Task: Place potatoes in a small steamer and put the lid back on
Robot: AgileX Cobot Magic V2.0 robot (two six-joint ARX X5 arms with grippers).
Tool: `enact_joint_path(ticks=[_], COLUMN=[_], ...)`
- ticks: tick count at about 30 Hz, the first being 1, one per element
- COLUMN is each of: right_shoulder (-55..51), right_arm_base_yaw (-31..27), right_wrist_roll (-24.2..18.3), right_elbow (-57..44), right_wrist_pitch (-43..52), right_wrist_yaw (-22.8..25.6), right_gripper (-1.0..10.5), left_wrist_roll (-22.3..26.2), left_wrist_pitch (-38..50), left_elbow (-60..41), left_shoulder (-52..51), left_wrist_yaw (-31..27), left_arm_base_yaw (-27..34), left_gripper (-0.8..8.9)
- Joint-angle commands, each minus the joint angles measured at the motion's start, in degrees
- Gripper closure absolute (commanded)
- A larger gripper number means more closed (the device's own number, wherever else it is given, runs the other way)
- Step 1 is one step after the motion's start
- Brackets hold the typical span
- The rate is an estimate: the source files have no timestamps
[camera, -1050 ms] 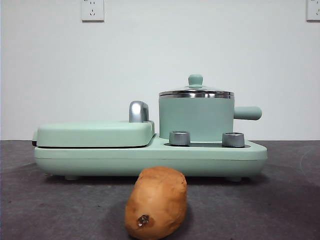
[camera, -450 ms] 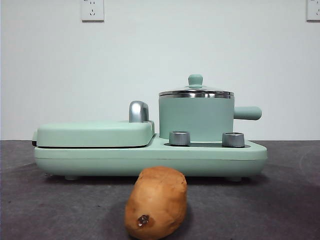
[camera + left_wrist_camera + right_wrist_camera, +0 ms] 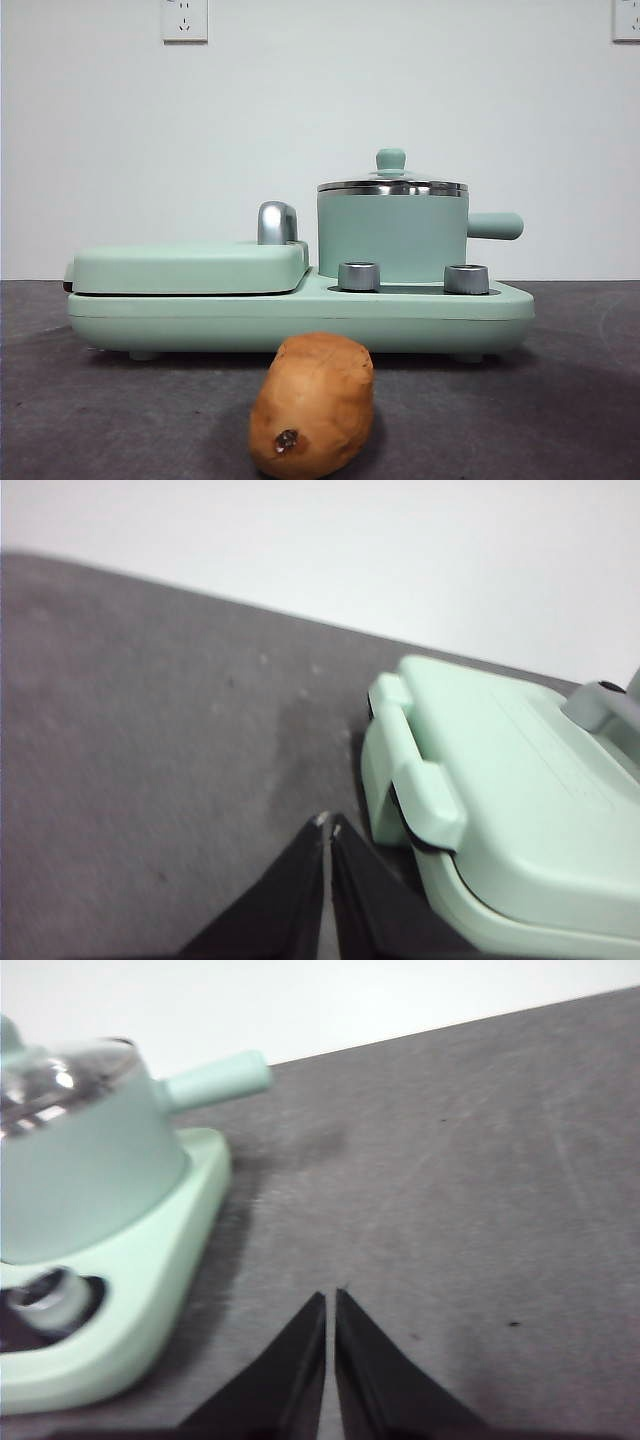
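Lying on the grey desk (image 3: pixel 100 420) just in front of the green cooker base (image 3: pixel 300 315), the potato (image 3: pixel 312 405) looks firm and fairly heavy, with rough skin that should grip well; I'd take it across its narrow middle. The lid (image 3: pixel 392 186) sits on the small steamer (image 3: pixel 392 238), best lifted by its knob. The left tool (image 3: pixel 327 828) and right tool (image 3: pixel 330 1300) hang pinched together, empty.
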Motion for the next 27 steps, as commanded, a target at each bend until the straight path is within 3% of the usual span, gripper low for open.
enact_joint_path(ticks=[1,8,16,27], right_shoulder=[1.1,8.7,21.8,37.0], right_arm_base_yaw=[0.2,1.6,3.0,6.3], right_wrist_roll=[4.3,5.2,4.5,1.1], right_elbow=[4.0,15.8,30.1,45.5], right_wrist_pitch=[-0.3,-5.3,-7.8,-17.5], right_wrist_yaw=[-2.3,-7.2,-19.5,-33.6], right_gripper=[9.3,9.3,9.3,9.3], left_wrist_roll=[-4.1,-5.7,-5.3,2.0], left_wrist_pitch=[0.5,0.5,-1.4,-14.1], left_elbow=[2.9,11.7,26.9,51.6], left_shoulder=[1.8,11.3,28.7,51.1], left_wrist_yaw=[1.4,5.9,19.6,34.7], left_arm_base_yaw=[-0.6,-2.2,-4.2,-8.5], left_gripper=[8.03,8.03,8.03,8.02])
